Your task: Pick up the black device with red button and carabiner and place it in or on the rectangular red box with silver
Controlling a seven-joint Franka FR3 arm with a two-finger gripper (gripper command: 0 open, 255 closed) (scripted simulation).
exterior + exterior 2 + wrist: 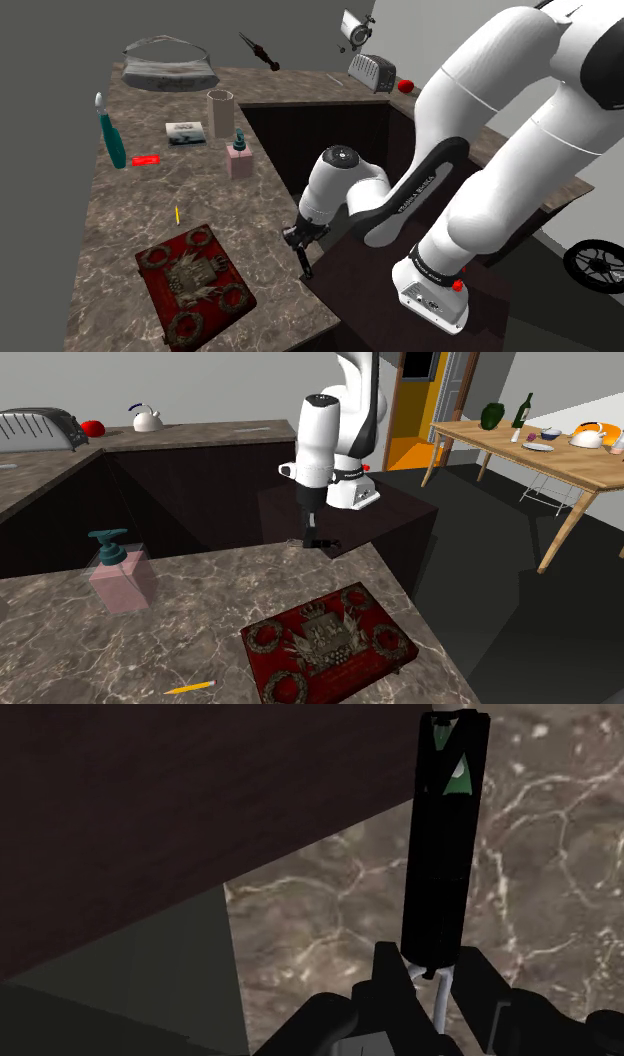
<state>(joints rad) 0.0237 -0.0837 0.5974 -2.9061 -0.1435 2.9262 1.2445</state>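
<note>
— So, where does the red box (195,285) lie?
— At the shoulder view's left, flat on the surface (110,220), with open room around it.
— And rightward?
— The end effector (299,240) hangs by the surface's edge, clasping the black device (440,854), whose long axis runs on from the fingers. The carry likely goes leftward.

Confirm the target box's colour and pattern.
Dark red box with dull silver-grey wreaths and a crest on its lid; clearest in the second exterior view.
</note>
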